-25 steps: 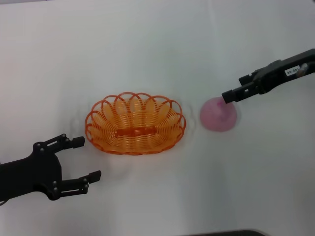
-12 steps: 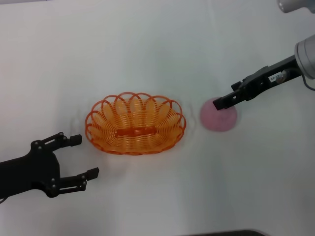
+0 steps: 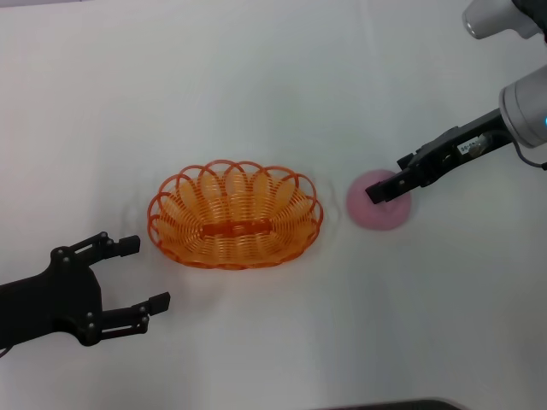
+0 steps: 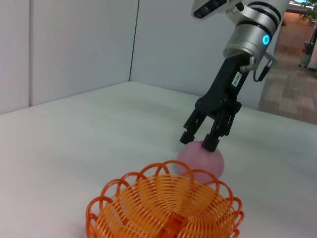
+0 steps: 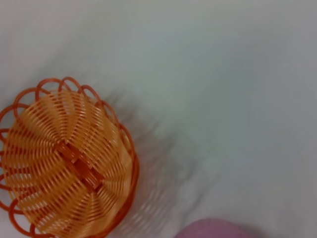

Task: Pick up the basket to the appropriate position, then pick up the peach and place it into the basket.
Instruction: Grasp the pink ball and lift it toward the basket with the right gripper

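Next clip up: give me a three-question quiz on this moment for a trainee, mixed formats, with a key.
1. True or false: the peach already lies inside the basket.
2. Multiple choice: which gripper is at the peach? A) the left gripper B) the right gripper C) neither
3. Short answer: how do the left gripper's fingers stand, and where is it relative to the basket?

Key
1. False. The peach sits on the white table, beside the basket on the robot's right.
2. B. Its open fingers reach down over the top of the peach.
3. Open, holding nothing, on the basket's near left, apart from it.
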`<action>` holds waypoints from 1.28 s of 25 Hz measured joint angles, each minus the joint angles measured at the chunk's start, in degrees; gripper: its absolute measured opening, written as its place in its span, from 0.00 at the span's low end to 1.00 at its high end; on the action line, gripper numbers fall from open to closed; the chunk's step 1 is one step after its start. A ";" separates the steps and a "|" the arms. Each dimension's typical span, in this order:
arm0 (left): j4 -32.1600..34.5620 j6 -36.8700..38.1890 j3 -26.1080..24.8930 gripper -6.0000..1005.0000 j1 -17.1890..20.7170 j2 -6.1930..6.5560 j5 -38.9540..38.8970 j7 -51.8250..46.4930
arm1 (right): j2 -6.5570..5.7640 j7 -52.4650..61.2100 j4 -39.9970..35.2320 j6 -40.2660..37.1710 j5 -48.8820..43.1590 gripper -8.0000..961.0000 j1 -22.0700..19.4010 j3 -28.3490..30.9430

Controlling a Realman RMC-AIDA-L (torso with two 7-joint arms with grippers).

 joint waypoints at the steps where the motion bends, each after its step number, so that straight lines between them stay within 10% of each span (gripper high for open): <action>1: 0.00 0.00 0.00 0.88 0.00 0.00 0.00 0.02 | 0.00 0.00 0.16 0.01 0.00 0.98 0.06 -0.08; 18: -0.05 1.06 -1.19 0.88 -0.14 0.09 -0.01 0.00 | -0.01 0.38 1.79 0.17 0.24 0.95 0.90 -0.23; 32: -0.05 1.73 -2.28 0.88 0.02 0.16 -0.10 -0.07 | -0.01 0.41 1.36 -1.17 0.51 0.55 1.04 -1.54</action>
